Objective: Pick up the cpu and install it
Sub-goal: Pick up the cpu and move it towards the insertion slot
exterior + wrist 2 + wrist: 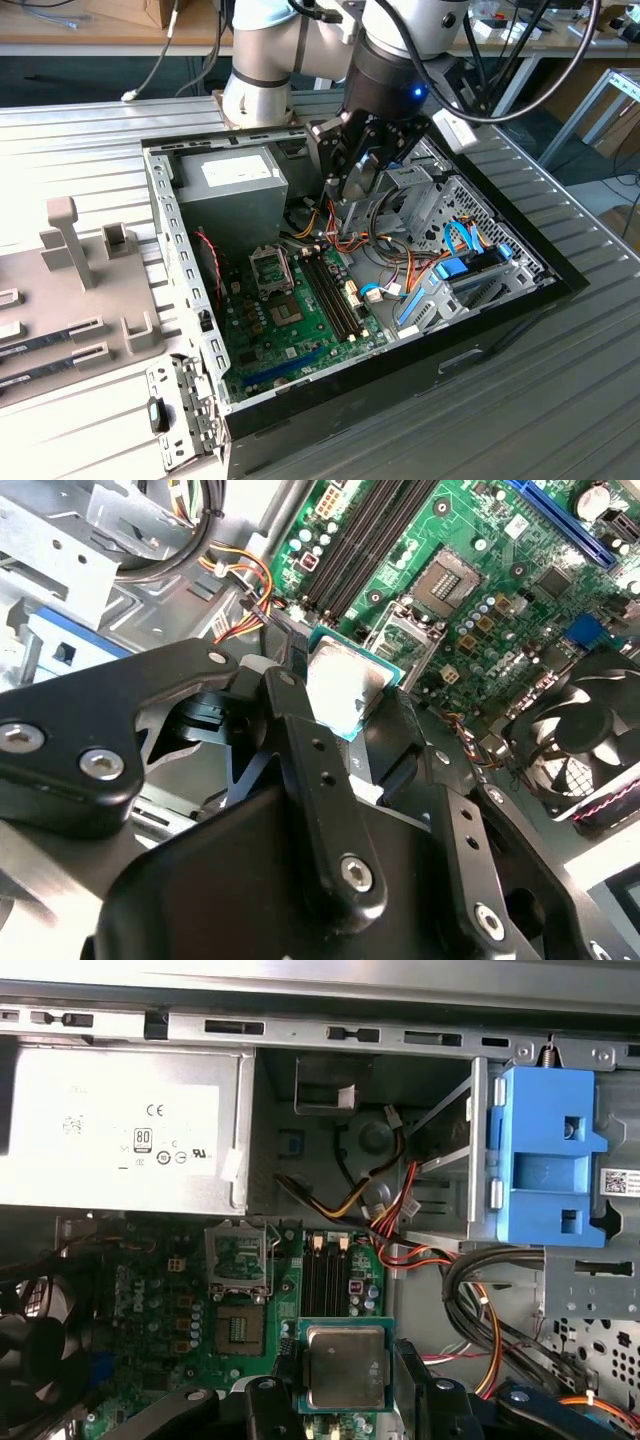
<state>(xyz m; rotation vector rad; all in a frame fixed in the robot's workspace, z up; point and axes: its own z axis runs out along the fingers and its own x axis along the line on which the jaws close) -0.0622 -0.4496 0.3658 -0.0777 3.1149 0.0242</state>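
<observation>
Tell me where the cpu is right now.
In both wrist views the cpu is clamped in the gripper, above the green motherboard inside the open computer case, near the black memory slots.

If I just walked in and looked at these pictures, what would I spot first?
Probably the big black gripper, hanging over the open computer case and pinching the cpu, a shiny silver square with a green rim. Below it lies the bright green motherboard. In the first wrist view, a vivid blue bracket stands out beside a tangle of orange and red wires.
</observation>
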